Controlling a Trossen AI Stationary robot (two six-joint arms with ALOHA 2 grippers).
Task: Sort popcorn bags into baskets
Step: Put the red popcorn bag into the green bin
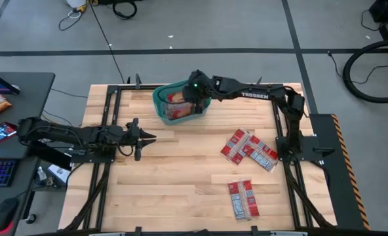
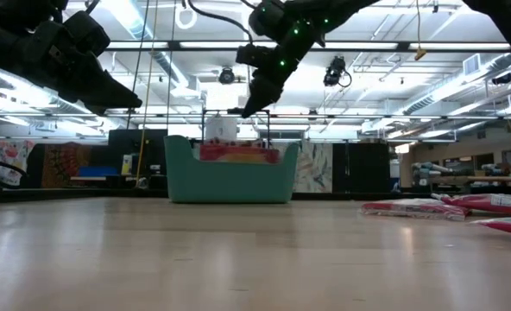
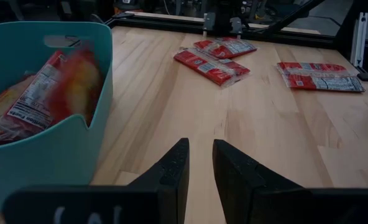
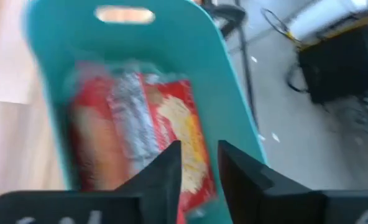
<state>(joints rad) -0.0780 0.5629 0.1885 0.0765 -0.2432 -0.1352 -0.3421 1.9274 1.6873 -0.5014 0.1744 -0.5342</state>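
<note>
Popcorn bags (image 4: 140,130): several lie in the basket (image 1: 160,105) below our right tool (image 4: 197,163), released, empty; more remain on the tabletop (image 1: 181,170). Left tool (image 3: 199,163) waits, slightly parted.

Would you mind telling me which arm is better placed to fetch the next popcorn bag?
Probably the right: its end effector hangs empty over the tub, and the loose bags lie on its side.

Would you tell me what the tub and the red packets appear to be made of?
The teal tub looks like moulded plastic: smooth matte wall, rounded rim, cut-out handle. The popcorn bags look like thin glossy film wrap, likely plastic, going by the sheen and crinkled edges.
</note>
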